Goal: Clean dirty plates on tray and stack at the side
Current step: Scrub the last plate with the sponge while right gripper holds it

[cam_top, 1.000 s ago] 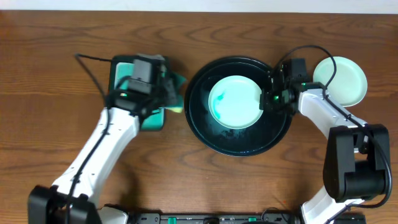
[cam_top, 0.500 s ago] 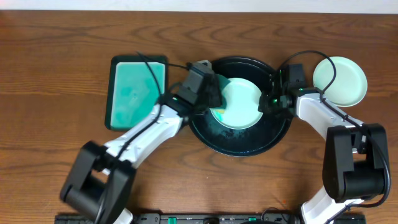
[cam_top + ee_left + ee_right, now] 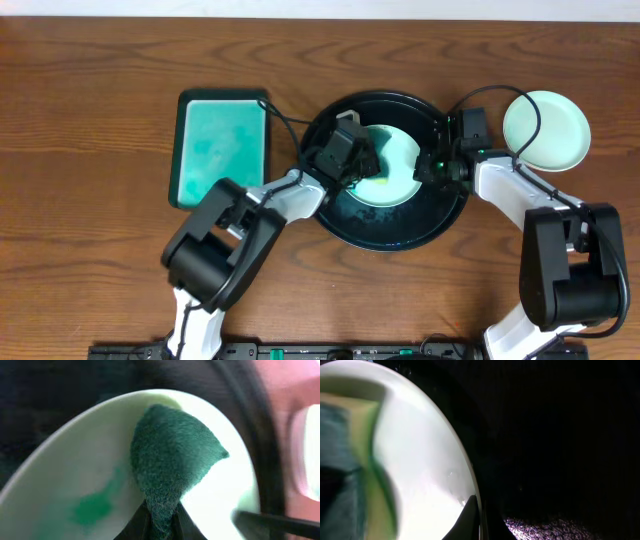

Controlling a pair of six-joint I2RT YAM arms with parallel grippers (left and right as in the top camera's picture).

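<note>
A pale-mint plate (image 3: 395,165) with a teal smear lies in the black tray (image 3: 385,230). My left gripper (image 3: 362,172) is shut on a green sponge (image 3: 172,467) and presses it on the plate (image 3: 70,475) beside the smear (image 3: 92,507). My right gripper (image 3: 424,170) is shut on the plate's right rim (image 3: 470,480); the sponge shows at the left of the right wrist view (image 3: 340,460). A clean plate (image 3: 547,130) lies on the table to the right of the tray.
A teal rectangular dish (image 3: 220,145) lies left of the tray, with no sponge in it. Cables run from both wrists over the tray's rim. Wooden table all round.
My left arm has carried the sponge from the teal dish rightward onto the plate in the tray. My right gripper has kept its hold on the plate's rim.
</note>
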